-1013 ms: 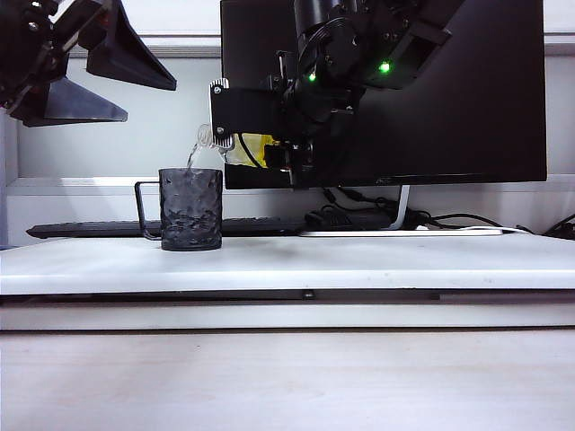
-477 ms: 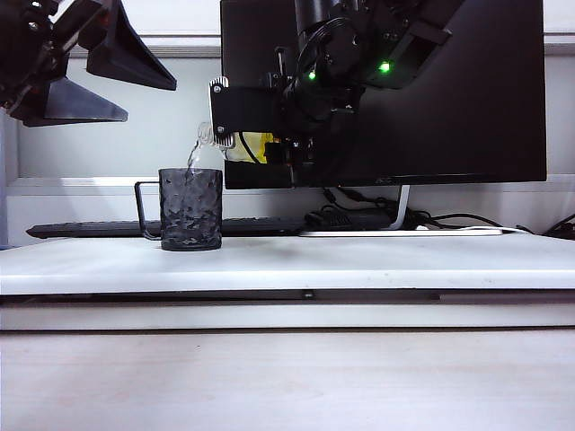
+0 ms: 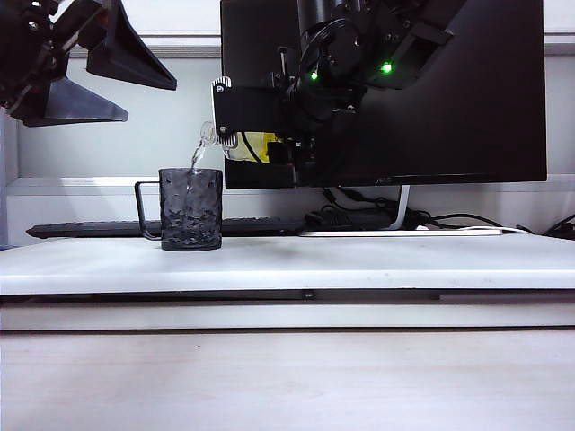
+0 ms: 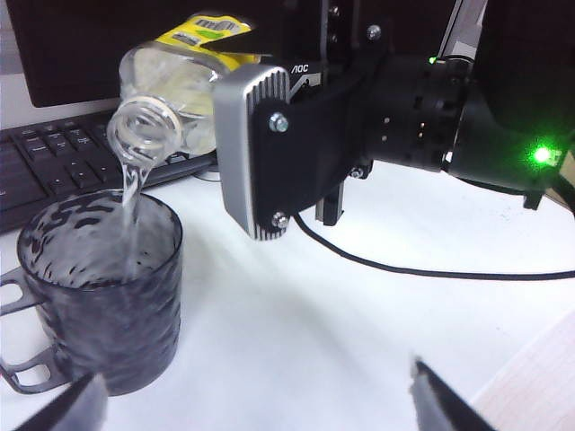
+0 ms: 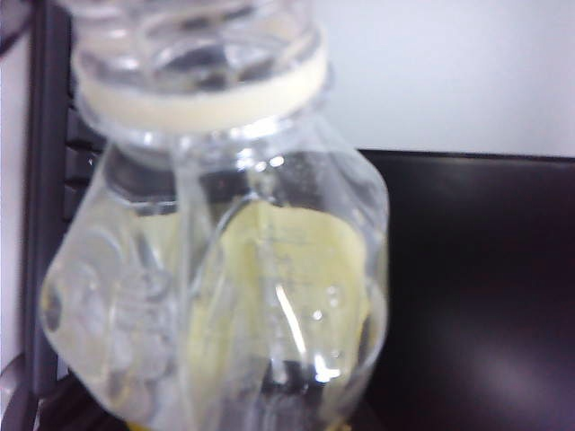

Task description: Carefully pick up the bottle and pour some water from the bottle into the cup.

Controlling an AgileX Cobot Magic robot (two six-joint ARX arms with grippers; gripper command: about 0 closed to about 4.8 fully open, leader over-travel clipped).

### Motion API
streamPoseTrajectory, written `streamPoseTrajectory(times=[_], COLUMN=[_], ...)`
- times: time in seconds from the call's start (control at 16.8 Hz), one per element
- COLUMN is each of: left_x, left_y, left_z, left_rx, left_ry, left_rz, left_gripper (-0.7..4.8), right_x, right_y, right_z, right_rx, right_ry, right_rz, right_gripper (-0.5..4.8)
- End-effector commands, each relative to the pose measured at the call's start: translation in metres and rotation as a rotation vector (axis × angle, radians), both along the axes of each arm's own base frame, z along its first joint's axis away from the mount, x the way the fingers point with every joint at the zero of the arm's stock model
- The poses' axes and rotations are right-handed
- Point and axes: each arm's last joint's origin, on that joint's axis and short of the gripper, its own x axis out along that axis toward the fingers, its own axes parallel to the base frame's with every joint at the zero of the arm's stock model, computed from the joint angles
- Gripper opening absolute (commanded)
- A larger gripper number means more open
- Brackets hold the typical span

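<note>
From the exterior view, very little is changing over the last second: the right tool is holding the bottle tipped on its side above and just to the right of the cup, and compared with a second ago the bottle's neck is sitting very slightly higher while the thin stream of water is going on falling into the cup. By my judgement the pour is well under way and the remaining work is stopping it in time and righting the bottle. The cup is standing upright on the white desk, its handle pointing left, in front of a keyboard and a dark monitor. The left tool is hanging high at the upper left, well apart from the cup, its fingers spread wide and holding nothing.

In the left wrist view, the right tool is clamping the bottle by its yellow-labelled body, one ribbed pad showing. The open mouth is facing the cup, and water is running down in a narrow thread inside the rim. The cup is already holding some water, though its level is hard to read through the dark dimpled wall. Two tips of the left tool are showing, wide apart.

In the right wrist view, the bottle is filling the picture; water is still sitting inside its shoulder, with bubbles.
</note>
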Motion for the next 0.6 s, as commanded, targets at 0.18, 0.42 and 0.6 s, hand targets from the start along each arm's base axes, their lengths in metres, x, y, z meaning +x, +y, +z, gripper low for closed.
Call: streamPoseTrajectory(times=[0.18,0.42,0.6], left_x=[-0.0002,-0.0003,-0.0003], left_y=[0.0,0.0,0.0], left_z=[0.0028,0.0028,0.0028], left_rx=[-0.004,-0.004,-0.004], left_ry=[-0.019,-0.019,-0.019], left_rz=[-0.008,-0.01,-0.01], left_gripper=[4.79,4.79,4.79], right_x=[-0.0009,-0.0009,-0.0009], right_y=[0.0004,0.0004,0.0004], right_z=[0.0137,0.0136,0.0136], right_rx=[0.034,0.021,0.018], right_ry=[-0.064,-0.07,-0.072], right_rz=[0.001,0.001,0.002], right_gripper=[2.1,2.1,2.1])
